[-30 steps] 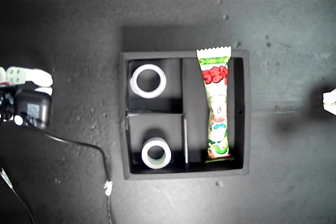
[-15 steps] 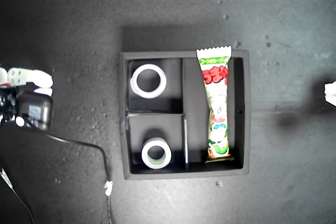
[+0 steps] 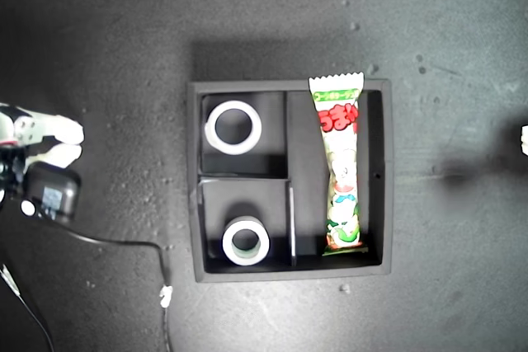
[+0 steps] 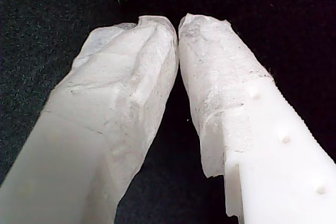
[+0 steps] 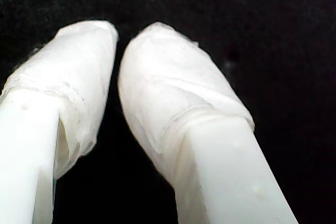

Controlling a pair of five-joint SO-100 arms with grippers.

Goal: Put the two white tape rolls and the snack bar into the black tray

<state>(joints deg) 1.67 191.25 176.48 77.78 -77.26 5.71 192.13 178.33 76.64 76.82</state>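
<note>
My first pincer [image 4: 177, 24] is hanging over dark, bare surface [image 4: 63, 3] with its two white wrapped fingers [image 4: 126, 82] pressed together at the tips, clenched on nothing. My second pincer [image 5: 118, 40] is doing much the same: its padded fingers [image 5: 173, 93] are sitting tip to tip with barely a sliver between them, and only black ground is lying beneath.

In the exterior view, white fingers and a dark housing with a cable are showing at the left edge, and a sliver of white at the right edge; I cannot tell which arm is which.

Farther out, in the middle of the dark surface [image 3: 99, 55], the black tray [image 3: 192, 179] is lying square. One tape roll [image 3: 233, 127] is lying flat in the small upper compartment on the exterior view's left, the other tape roll [image 3: 245, 241] in the small compartment below it. The snack bar [image 3: 341, 162] is lying lengthwise in the long compartment on the exterior view's right, its crimped top end overhanging the tray's far wall.
</note>
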